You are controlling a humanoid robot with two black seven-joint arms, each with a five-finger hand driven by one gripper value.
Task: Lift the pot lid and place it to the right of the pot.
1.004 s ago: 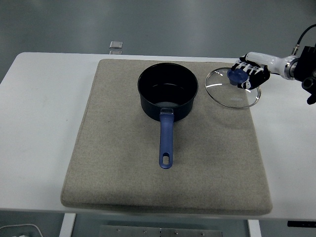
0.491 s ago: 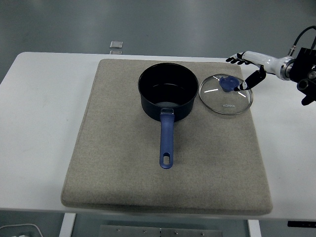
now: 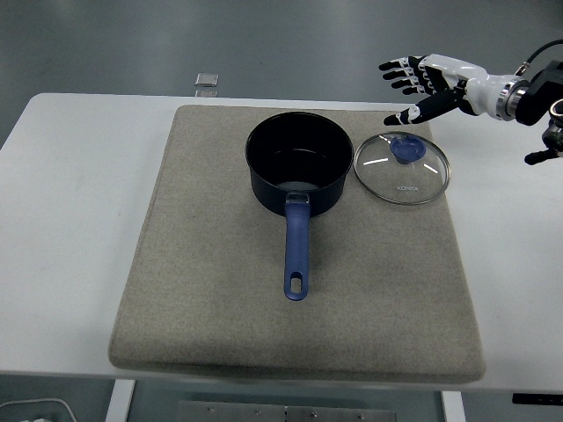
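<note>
We find the right hand (image 3: 428, 86) has released and lifted clear, fingers spread, leaving the lid (image 3: 402, 168) flat just right of the pot (image 3: 299, 163); placement appears complete.

A white bench (image 3: 70, 220) carries a large grey-beige mat (image 3: 220, 299) that covers most of its top. Beyond the bench's far edge, a small clear square object (image 3: 207, 80) lies on the grey floor (image 3: 264, 44).

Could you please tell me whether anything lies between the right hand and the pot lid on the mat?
Nothing visible does. The right hand hovers open above and behind the glass lid, which lies flat on the mat just right of the pot, with clear space between.
</note>
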